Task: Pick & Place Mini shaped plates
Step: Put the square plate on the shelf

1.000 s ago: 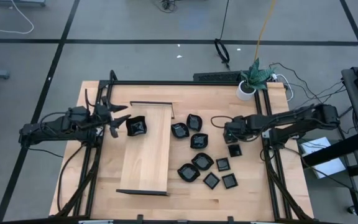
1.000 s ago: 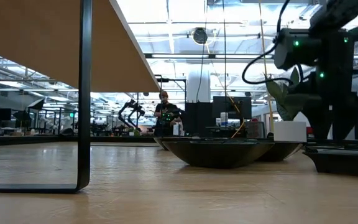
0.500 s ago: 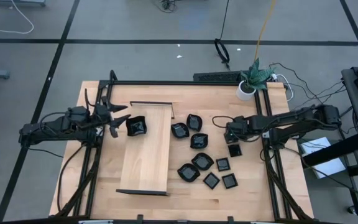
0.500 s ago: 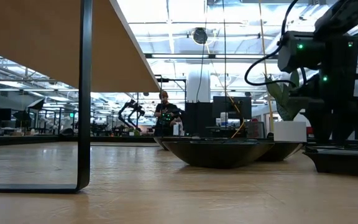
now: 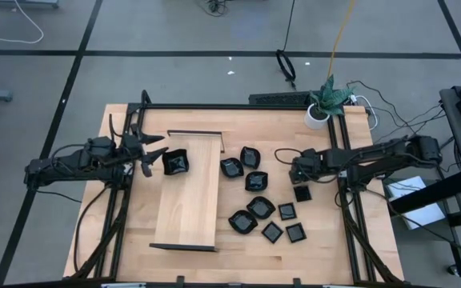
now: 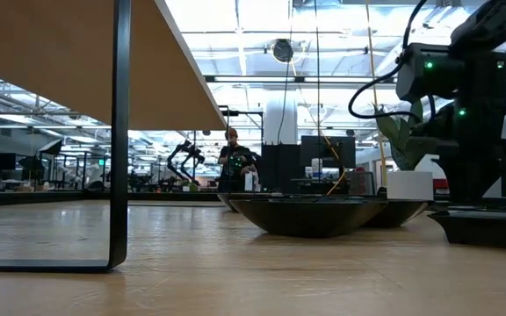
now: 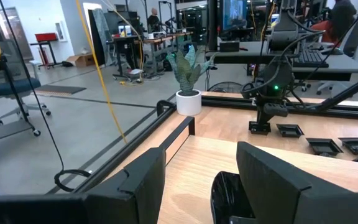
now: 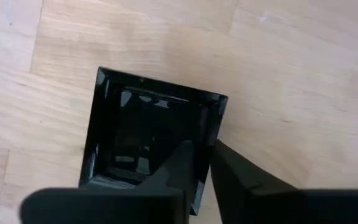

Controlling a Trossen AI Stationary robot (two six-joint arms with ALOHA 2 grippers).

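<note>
My left gripper is open at the left edge of the long pale wooden board. A glossy black plate lies on the board just beyond its fingertips; I cannot tell whether a finger touches it. My right gripper points down over a small square black plate that lies flat on the table. Several more black plates lie on the table between the board and my right arm. My right gripper has the square plate's side rim between its two fingers, one finger inside the dish and one outside. The fingers come from above, pointing down. The plate lies flat on the table.
Loose black plates lie at the far middle and toward the near right; they also show in the low view. A potted plant stands at the far right corner. The board stands raised on black legs.
My right gripper has shifted a little toward the table's right edge. The square plate stays where it was on the table.
</note>
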